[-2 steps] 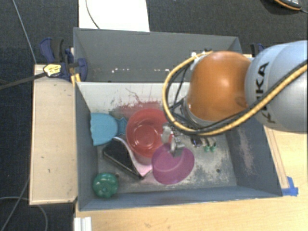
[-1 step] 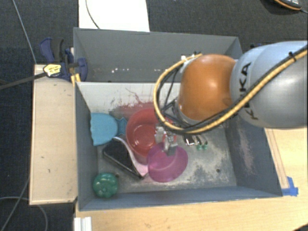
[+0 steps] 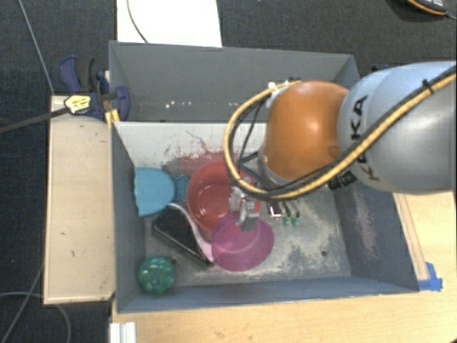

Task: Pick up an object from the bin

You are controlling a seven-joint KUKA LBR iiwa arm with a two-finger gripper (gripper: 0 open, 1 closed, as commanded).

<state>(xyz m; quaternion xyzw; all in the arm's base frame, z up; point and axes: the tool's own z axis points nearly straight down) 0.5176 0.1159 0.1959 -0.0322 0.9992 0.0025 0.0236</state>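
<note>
Pincer [image 3: 246,213] hung low in the middle of the grey bin [image 3: 228,84], at the place where the near rim of a red bowl [image 3: 207,195] met the far rim of a purple bowl [image 3: 243,247]. From above, the wrist's orange cover [image 3: 303,138] and its looped yellow-and-black cables [image 3: 239,131] hid much of the tool. Whether the pincer was spread or closed I could not tell, and nothing could be seen held in it. My judgement was that one of those two bowls was the thing to be picked, since a thin upright rim gives a two-sided tool something to close on. Which of the two it was, the view did not settle.

Both bowls sat mouth up and touching. A flat black object [image 3: 178,236] leaned against their left side, and a light blue lump [image 3: 152,190] lay just beyond it toward the left wall. A green ball [image 3: 156,274] rested well apart in the near left corner. A tiny green scrap [image 3: 290,221] lay just right of the pincer. Crowding on the left probably favoured an approach from the open right half.

Bin floor [image 3: 321,241] looked scuffed and dusty, bare on the right, with reddish smears on the pale sloped back wall [image 3: 193,145]. Dark carpet-like flooring [image 3: 43,34] lay beyond the bin's far side.
</note>
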